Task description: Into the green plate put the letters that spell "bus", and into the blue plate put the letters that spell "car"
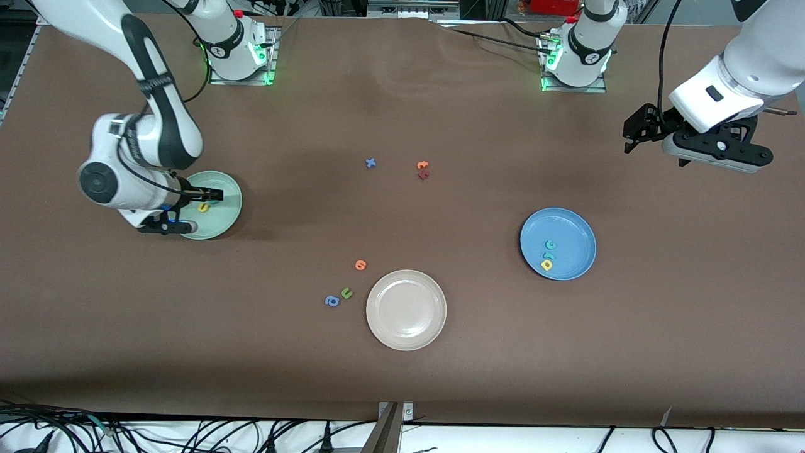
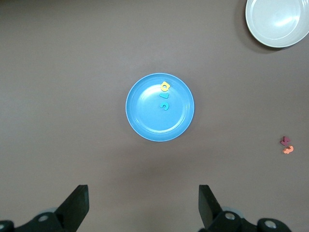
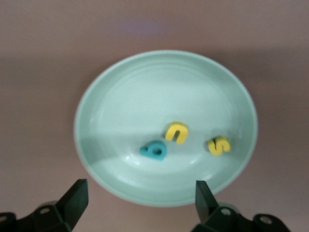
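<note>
The green plate (image 1: 230, 214) lies toward the right arm's end of the table. In it (image 3: 145, 96) lie the teal "b" (image 3: 154, 150), yellow "u" (image 3: 176, 132) and yellow "s" (image 3: 218, 145), all loose. My right gripper (image 1: 205, 211) hangs open over the plate's edge (image 3: 141, 183) and holds nothing. The blue plate (image 1: 572, 226) holds the teal "c" (image 1: 551, 245), teal "r" (image 1: 549, 255) and yellow "a" (image 1: 546, 265). My left gripper (image 1: 632, 135) waits open and empty in the air (image 2: 143, 189), over bare table toward the left arm's end.
A beige-white plate (image 1: 406, 309) sits nearest the front camera. Beside it lie an orange round letter (image 1: 360, 265), a green "u" (image 1: 346, 293) and a blue "a" (image 1: 331, 301). Mid-table are a blue letter (image 1: 370, 163), an orange one (image 1: 422, 165) and a dark red one (image 1: 423, 175).
</note>
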